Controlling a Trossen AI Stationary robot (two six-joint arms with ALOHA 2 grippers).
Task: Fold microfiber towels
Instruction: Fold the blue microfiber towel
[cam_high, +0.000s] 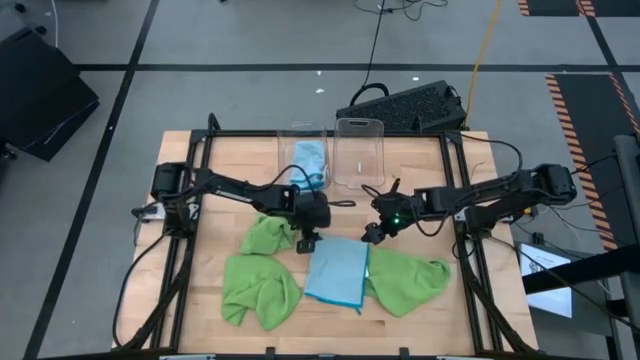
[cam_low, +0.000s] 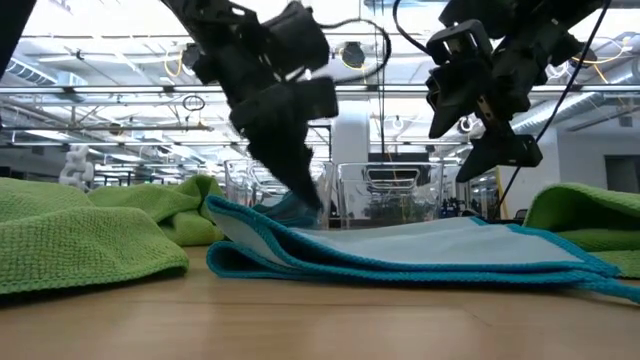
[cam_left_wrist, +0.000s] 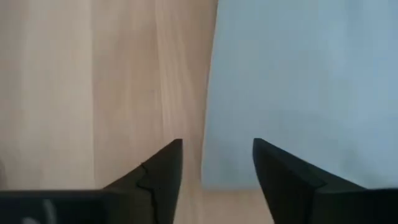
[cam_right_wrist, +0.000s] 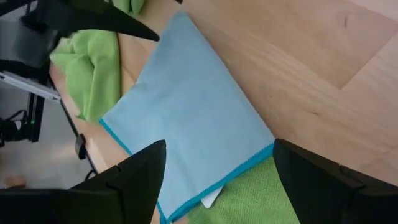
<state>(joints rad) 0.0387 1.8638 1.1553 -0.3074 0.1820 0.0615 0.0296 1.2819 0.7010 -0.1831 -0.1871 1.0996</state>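
Observation:
A light blue microfiber towel (cam_high: 337, 272) lies folded flat on the wooden table, several layers showing at its near edge (cam_low: 400, 250). My left gripper (cam_high: 308, 243) is open, pointing steeply down, its fingers on either side of the towel's far left corner (cam_left_wrist: 214, 177). My right gripper (cam_high: 370, 235) is open and raised above the towel's far right corner (cam_right_wrist: 180, 22), with nothing between its fingers. Lime green towels lie crumpled at the near left (cam_high: 258, 290), the far left (cam_high: 268, 235) and the right (cam_high: 408, 282) of the blue one. My left gripper stands over the blue towel's far left corner (cam_left_wrist: 214, 177), coming down at a slant from the table's far left. Its fingertips (cam_low: 308, 212) touch neither the cloth nor the table.
Two clear bins (cam_high: 303, 140) (cam_high: 360, 130) stand at the table's far edge; the left one holds a blue towel (cam_high: 312, 158). A black keyboard-like object (cam_high: 400, 105) lies beyond the far edge. Bare wood (cam_high: 420, 210) shows to the right of my right gripper.

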